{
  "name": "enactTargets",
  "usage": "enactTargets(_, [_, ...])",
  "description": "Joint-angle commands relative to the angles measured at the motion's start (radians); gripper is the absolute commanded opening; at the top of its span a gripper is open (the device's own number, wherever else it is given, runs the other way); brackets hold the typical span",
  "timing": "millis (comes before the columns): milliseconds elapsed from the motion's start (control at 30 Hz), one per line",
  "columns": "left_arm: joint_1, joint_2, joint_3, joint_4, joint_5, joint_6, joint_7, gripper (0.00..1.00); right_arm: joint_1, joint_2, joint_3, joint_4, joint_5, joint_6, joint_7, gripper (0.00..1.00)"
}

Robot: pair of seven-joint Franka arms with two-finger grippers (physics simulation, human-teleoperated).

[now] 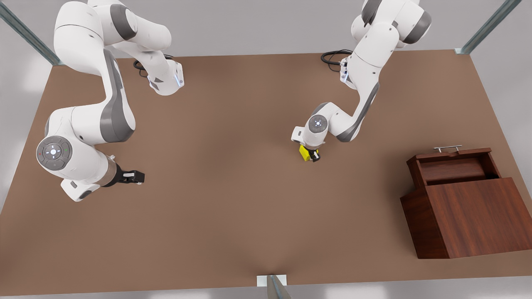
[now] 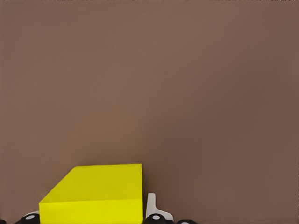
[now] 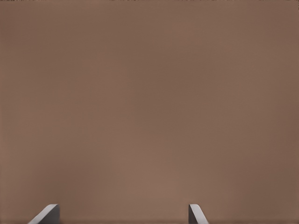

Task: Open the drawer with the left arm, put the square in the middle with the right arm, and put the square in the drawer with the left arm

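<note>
Contact is the point to watch: the left gripper (image 1: pixel 311 155) sits at the small bright yellow cube (image 1: pixel 305 153) near the centre of the plain brown bench (image 1: pixel 232 207), its fingers (image 2: pixel 152 205) closed against the cube's sides, as the left wrist view shows with the cube (image 2: pixel 96 193) between the pads. Whether the cube rests on the bench or is just clear of it cannot be told. The step in hand appears to be carrying the cube to the drawer. A sound way would be to keep the pinch square on opposite faces, rise straight up before travelling, and clear the drawer's front wall and its slim silver bar handle (image 1: pixel 447 148).

Farther off, at the front view's right, the shallow dark reddish-brown wooden drawer (image 1: pixel 453 168) stands pulled out of its matching wooden cabinet (image 1: pixel 474 216), its tray open to the top. Releasing low over the tray floor would stop the cube bouncing.

At the front view's left, well apart, the right gripper (image 1: pixel 135 177) waits above bare bench with its fingers (image 3: pixel 46 215) spread and empty.
</note>
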Motion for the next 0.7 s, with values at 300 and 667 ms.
enactTargets(300, [0.006, -0.017, 0.000, 0.005, -0.016, -0.020, 0.001, 0.71, -0.006, 0.000, 0.002, -0.002, 0.000, -0.002, -0.003, 1.00])
enactTargets(667, [0.137, -0.230, 0.029, 0.112, -0.057, -0.259, -0.318, 0.72, -0.006, 0.001, 0.000, -0.005, 0.000, 0.000, -0.003, 1.00])
